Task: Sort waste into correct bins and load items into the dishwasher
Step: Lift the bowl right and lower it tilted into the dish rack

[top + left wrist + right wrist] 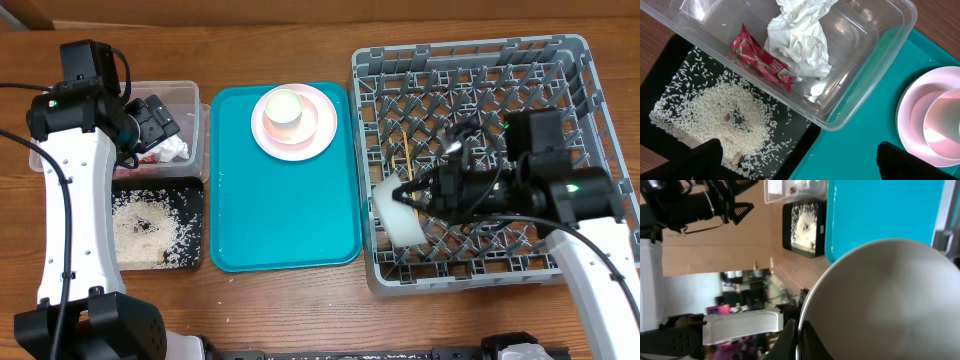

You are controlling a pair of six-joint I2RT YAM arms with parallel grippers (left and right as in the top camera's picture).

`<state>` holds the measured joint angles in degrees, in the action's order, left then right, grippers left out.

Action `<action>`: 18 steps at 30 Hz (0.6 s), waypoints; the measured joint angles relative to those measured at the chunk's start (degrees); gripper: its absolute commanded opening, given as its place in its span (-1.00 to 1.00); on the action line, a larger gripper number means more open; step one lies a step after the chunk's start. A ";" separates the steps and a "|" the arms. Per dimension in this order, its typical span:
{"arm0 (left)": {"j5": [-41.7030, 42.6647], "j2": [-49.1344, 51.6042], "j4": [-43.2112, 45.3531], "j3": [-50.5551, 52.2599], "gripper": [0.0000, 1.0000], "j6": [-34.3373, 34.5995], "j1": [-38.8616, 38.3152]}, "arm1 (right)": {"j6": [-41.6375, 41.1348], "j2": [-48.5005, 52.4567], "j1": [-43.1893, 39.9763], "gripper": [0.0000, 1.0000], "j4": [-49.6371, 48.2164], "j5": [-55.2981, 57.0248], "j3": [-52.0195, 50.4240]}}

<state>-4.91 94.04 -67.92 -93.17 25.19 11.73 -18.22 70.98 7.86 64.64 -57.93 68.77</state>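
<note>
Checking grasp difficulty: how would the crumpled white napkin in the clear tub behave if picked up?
The crumpled napkin probably weighs almost nothing and would squash under jaws, judging by its loose folds. It likely won't roll, lying slack in the clear tub beside the red sauce packet. Thin paper may tear if snagged.

- A wooden table point(300, 320) with a brown grain carries everything.
- A clear plastic tub point(196, 120) sits on the left side, towards the far edge.
- A black tray point(200, 230) lies just in front of the tub, their edges meeting.
- A teal tray point(280, 210) lies flat in the middle, just beside the tub and the black tray.
- A large grey dish rack point(470, 48) stands on the right, close against the teal tray's right edge.
</note>
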 measured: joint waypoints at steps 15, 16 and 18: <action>0.00 0.00 0.00 0.00 1.00 0.00 0.00 | -4.04 0.00 -4.55 -0.92 -17.07 -11.19 -20.46; 0.00 0.00 0.00 0.00 1.00 0.00 0.00 | -4.02 0.00 -5.14 -0.92 -17.11 -11.30 -20.59; 0.02 0.00 0.00 0.00 1.00 0.00 0.00 | -4.00 0.00 -6.08 -0.92 -16.63 -11.34 -20.96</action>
<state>-4.89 94.04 -67.92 -93.17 25.19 11.73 -22.22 70.98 1.78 48.01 -69.28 47.81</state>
